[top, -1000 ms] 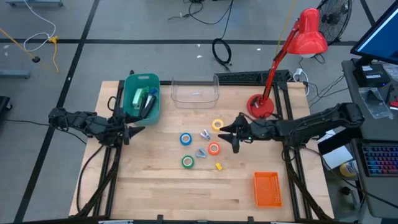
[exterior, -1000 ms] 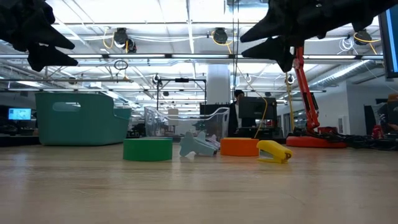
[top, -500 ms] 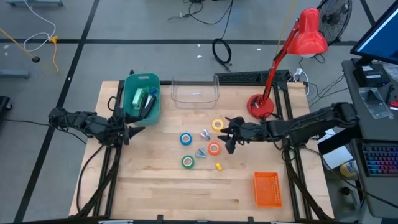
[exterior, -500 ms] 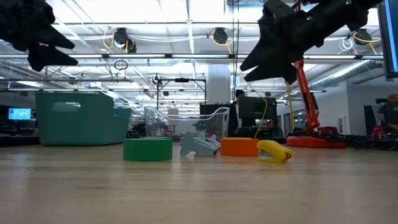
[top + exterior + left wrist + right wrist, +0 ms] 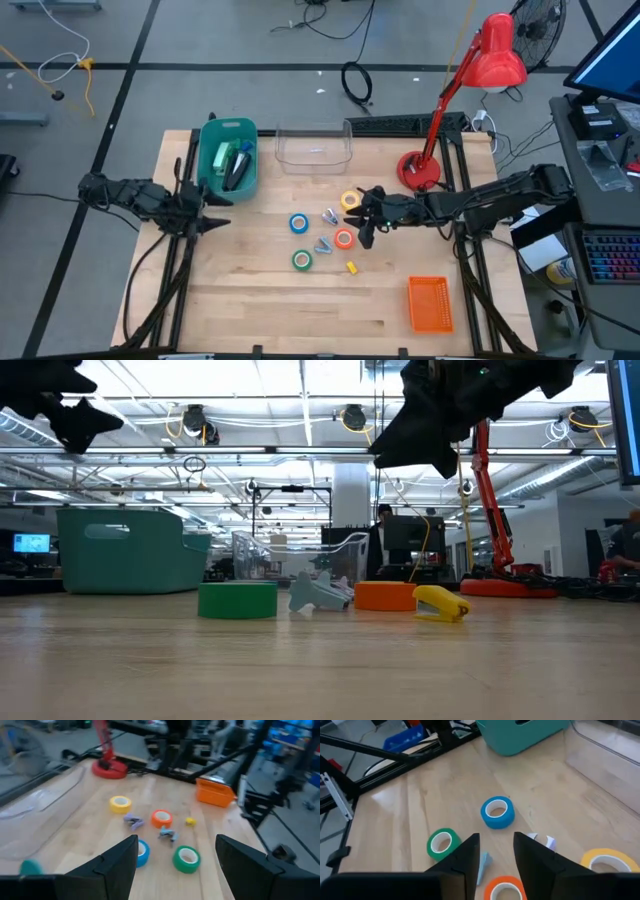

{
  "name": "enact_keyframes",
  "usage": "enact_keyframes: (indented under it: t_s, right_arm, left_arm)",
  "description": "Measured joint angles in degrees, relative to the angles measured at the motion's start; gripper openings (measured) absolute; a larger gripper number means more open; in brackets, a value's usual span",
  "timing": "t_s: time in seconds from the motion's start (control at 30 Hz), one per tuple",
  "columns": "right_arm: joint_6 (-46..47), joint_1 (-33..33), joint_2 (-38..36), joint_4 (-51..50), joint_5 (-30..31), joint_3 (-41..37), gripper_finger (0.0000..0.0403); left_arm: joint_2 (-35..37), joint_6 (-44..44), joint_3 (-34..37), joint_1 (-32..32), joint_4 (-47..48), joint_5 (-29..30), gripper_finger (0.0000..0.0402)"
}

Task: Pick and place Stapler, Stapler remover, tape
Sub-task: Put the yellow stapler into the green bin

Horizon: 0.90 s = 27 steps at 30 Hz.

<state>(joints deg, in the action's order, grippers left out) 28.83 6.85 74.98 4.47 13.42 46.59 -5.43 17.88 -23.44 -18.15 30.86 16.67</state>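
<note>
Four tape rolls lie flat on the wooden table: blue (image 5: 299,223), green (image 5: 302,260), orange (image 5: 344,238) and yellow (image 5: 350,200). Two small grey-blue stapler removers (image 5: 330,215) (image 5: 323,246) lie among them, with a small yellow stapler (image 5: 352,267) (image 5: 440,603) nearer the front. My right gripper (image 5: 362,228) (image 5: 495,847) hangs well above the table between the yellow and orange rolls, open by a narrow gap, with nothing between its fingers. My left gripper (image 5: 212,215) (image 5: 175,847) waits open at the table's left, in front of the teal bin (image 5: 228,155).
The teal bin holds a few items. A clear container (image 5: 314,145) stands at the back middle, a red desk lamp (image 5: 420,170) at the back right, and an orange basket (image 5: 430,303) at the front right. Bare wood lies along the front left.
My right gripper has moved toward the table's left, over the tape rolls, tipping its fingers further down, and its fingers have drawn closer together. My left gripper has turned at the wrist while rising slightly and shifting toward the front. Nothing on the table has moved.
</note>
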Motion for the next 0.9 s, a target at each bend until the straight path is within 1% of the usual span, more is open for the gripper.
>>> enact_keyframes:
  t_s: [0.13,0.3,0.4,0.47,0.57,0.7,0.8,0.9]
  right_arm:
    - [-0.8,0.0,0.0,0.9,-1.7,0.0,0.01]
    - [-2.1,0.7,0.0,1.7,-1.6,0.0,0.009]
    - [-2.4,1.5,0.0,1.7,-1.6,0.0,0.0085]
    - [-2.2,2.0,0.0,1.7,-1.7,0.0,0.008]
    - [-2.9,2.3,-0.1,1.7,-1.5,0.0,0.0072]
    - [-2.9,2.3,-0.9,3.1,-1.5,0.0,0.0063]
    - [-2.5,2.3,-0.8,4.6,-1.5,-0.1,0.0059]
    - [-2.2,2.3,-0.9,6.4,-1.5,-0.1,0.0059]
  left_arm:
    - [0.0,-0.2,0.0,0.0,1.0,-0.4,0.0271]
    - [0.0,-0.2,0.0,0.0,1.2,0.4,0.0271]
    - [0.0,1.5,0.8,0.0,1.3,2.7,0.0271]
    - [0.0,3.8,1.9,0.0,1.5,2.9,0.0271]
    - [0.0,6.3,4.3,0.0,-0.8,2.7,0.0271]
    - [0.0,5.4,5.6,0.0,-4.6,2.3,0.0271]
    - [0.0,4.3,5.6,0.0,-5.1,0.9,0.0271]
    - [0.0,5.1,5.6,0.0,-5.1,-0.2,0.0271]
